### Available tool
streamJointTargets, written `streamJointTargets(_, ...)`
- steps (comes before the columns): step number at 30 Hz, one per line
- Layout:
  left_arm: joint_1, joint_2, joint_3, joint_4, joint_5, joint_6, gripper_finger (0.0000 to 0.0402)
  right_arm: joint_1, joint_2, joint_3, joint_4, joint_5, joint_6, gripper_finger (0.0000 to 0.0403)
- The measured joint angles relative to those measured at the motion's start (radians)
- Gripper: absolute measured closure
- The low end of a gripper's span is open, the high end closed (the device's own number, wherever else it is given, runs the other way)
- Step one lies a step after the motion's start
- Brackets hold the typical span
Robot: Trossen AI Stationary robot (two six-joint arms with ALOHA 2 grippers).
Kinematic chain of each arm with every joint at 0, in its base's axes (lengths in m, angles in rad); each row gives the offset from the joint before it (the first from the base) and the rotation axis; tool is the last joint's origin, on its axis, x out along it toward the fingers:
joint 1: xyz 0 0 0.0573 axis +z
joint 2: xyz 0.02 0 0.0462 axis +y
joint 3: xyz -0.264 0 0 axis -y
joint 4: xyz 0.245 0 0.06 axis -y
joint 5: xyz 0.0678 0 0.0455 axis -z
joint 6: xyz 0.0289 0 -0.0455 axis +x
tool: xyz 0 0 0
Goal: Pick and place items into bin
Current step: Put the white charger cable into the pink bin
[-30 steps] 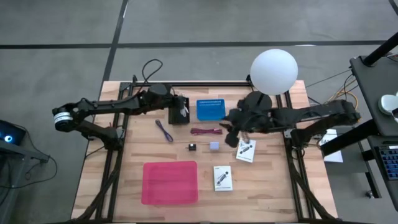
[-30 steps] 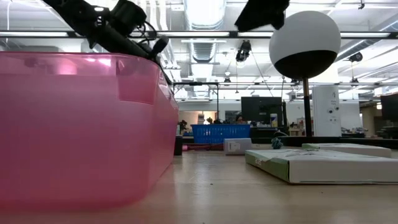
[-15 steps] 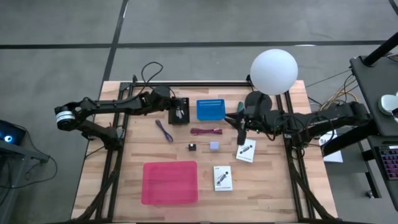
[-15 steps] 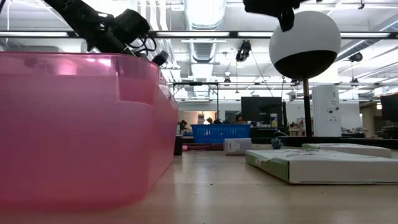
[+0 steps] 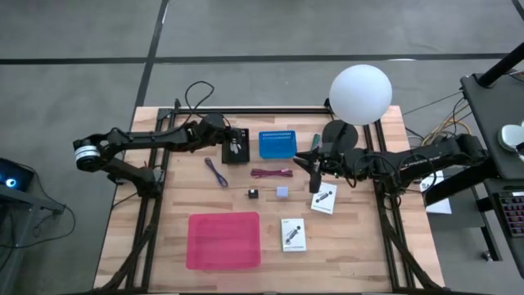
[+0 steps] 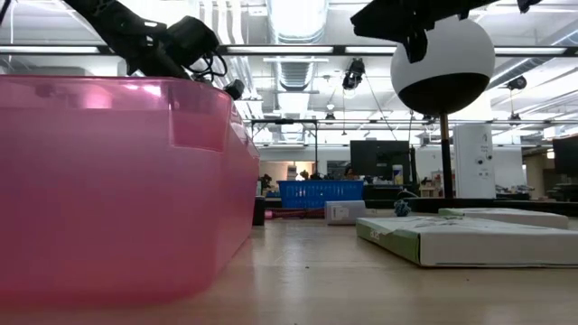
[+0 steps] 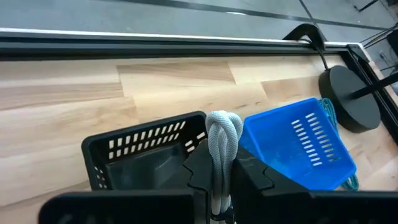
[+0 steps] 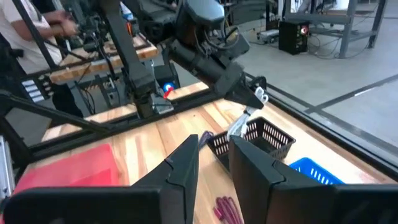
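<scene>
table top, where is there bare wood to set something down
Bare wood lies left of the pink bin, between the bin and the lower white card, and right of that card along the near edge. It is crowded mid-table: purple strap, maroon cable, two tiny cubes, black basket, blue basket and the upper card.

Past the right gripper [image 8: 214,163], whose two dark fingers stand slightly apart with nothing between them, the left arm [image 8: 205,59] hangs a grey piece [image 8: 239,124] over a black basket [image 8: 258,138]; a blue basket [image 8: 311,169], maroon cable [image 8: 227,208] and pink bin [image 8: 59,165] lie on the wooden table [image 8: 146,140]
</scene>
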Motion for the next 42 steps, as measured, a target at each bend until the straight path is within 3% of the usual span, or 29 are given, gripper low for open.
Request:
streamJointTargets(7, -0.001, 0.000, -0.002, -0.001, 0.014, 0.056, 0.0388, 0.000, -0.002, 0.000, -0.003, 0.000, -0.012, 0.0335)
streamJointTargets(14, -0.019, -0.015, -0.002, -0.011, 0.195, 0.194, 0.0388, 0.000, -0.002, 0.000, -0.003, 0.002, -0.013, 0.0328)
streamJointTargets(22, -0.085, -0.080, -0.002, -0.156, 0.200, 0.222, 0.0388, -0.005, -0.001, 0.000, -0.003, 0.004, -0.015, 0.0332)
streamJointTargets(42, -0.412, -0.223, 0.002, -0.312, 0.226, 0.258, 0.0388, -0.005, -0.001, 0.000, -0.015, 0.004, -0.016, 0.0333)
